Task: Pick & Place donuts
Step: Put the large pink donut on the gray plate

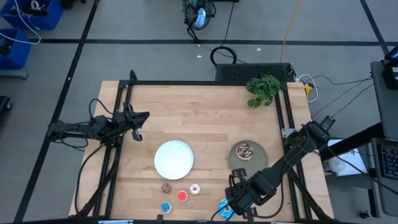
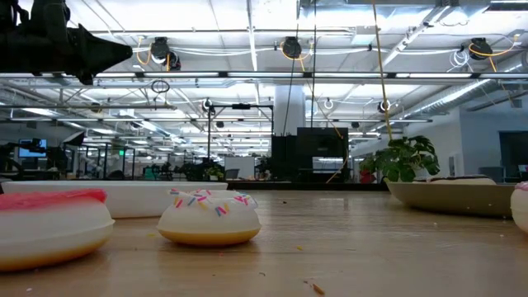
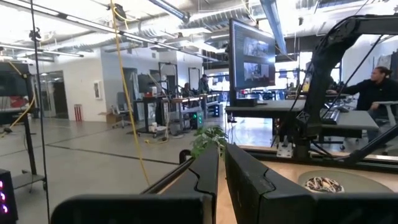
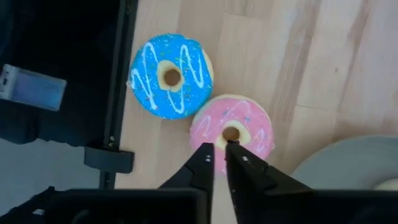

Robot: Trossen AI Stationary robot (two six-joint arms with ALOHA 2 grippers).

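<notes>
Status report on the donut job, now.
Right gripper shut, empty, over pink donut beside blue donut. Left gripper parked at left edge. Nothing blocking.

Wooden table (image 1: 205,112) carries donuts (image 1: 181,196), two plates (image 1: 174,158), plant (image 1: 263,90).

you have seven donuts on the table: three large ones, namely a chocolate one (image 1: 244,150) on the grey plate (image 1: 258,161), a blue one (image 4: 171,76) and a pink one (image 4: 232,130) touching it, and four tiny ones, brown (image 1: 166,188), red (image 1: 181,196), white-pink (image 1: 194,190) and blue (image 1: 165,207). you have two plates, one white (image 1: 174,158) and the grey one, and one leafy plant (image 1: 263,90) at the far edge. two arms count in as well, each with one gripper, left (image 1: 137,126) and right (image 4: 218,153).
</notes>
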